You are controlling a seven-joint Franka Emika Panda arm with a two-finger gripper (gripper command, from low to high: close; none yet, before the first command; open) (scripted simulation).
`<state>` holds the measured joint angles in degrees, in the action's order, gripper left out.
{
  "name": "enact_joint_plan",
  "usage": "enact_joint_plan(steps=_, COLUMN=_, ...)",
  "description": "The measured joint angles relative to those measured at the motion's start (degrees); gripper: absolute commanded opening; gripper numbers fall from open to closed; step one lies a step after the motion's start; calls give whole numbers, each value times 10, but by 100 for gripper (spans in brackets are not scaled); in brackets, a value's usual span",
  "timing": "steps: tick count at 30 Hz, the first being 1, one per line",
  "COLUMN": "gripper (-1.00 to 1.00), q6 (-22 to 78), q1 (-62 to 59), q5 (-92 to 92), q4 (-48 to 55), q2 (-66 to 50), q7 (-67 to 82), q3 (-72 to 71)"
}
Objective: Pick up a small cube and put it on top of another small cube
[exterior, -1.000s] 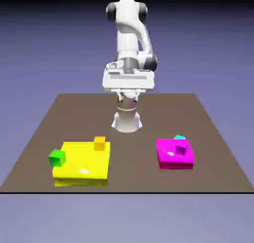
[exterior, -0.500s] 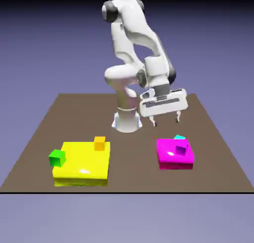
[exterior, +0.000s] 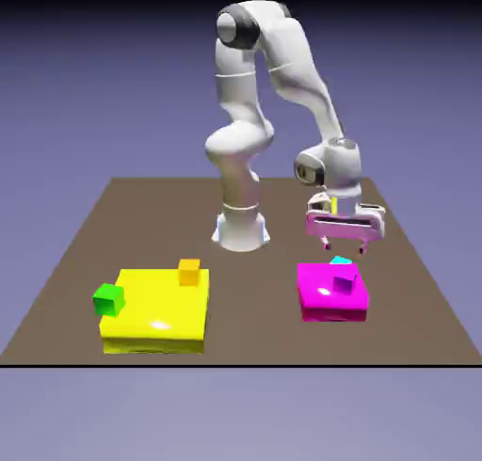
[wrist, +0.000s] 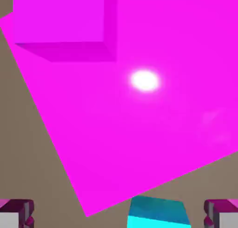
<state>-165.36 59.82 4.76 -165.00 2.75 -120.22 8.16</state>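
gripper (exterior: 345, 249) wide and empty, you hover above the cyan cube (wrist: 158, 215), which sits just beside the magenta block (wrist: 153, 129). center the fingertips over it, then lower straight down, keeping both clear of the block's near corner.

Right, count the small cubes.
4: bright green cube and orange cube on the flat yellow block; magenta cube on the flat magenta block; cyan cube behind it.

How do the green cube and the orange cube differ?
The green cube is bright green; the orange cube is yellowish orange. In the exterior view, the green cube is at the yellow block's left edge, the orange cube near its far right corner. Both look small and plain.
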Motion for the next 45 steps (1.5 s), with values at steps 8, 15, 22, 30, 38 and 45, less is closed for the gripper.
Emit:
enact_joint_plan(steps=8, gripper=0, q6=-59, q1=-3, q5=67, q4=14, q2=-106, q7=-11, q3=-51)
enact_joint_plan(steps=15, gripper=-100, q6=-129, q1=-46, q5=134, q4=33, q2=-194, q7=40, q3=-112)
enact_joint_plan(steps=22, gripper=-100, q6=-14, q1=24, q5=23, q4=2, q2=-48, q7=-45, q3=-11)
enact_joint_plan(steps=30, gripper=-100, q6=62, q1=19, q5=56, q4=63, q2=-58, q7=65, q3=-24)
enact_joint_plan(steps=38, gripper=-100, q6=168, q1=-37, q5=139, q4=189, q2=-118, q7=265, q3=-48)
enact_joint_plan(steps=45, gripper=-100, q6=287, q1=-147, q5=210, q4=333, q2=-177, q7=440, q3=-28)
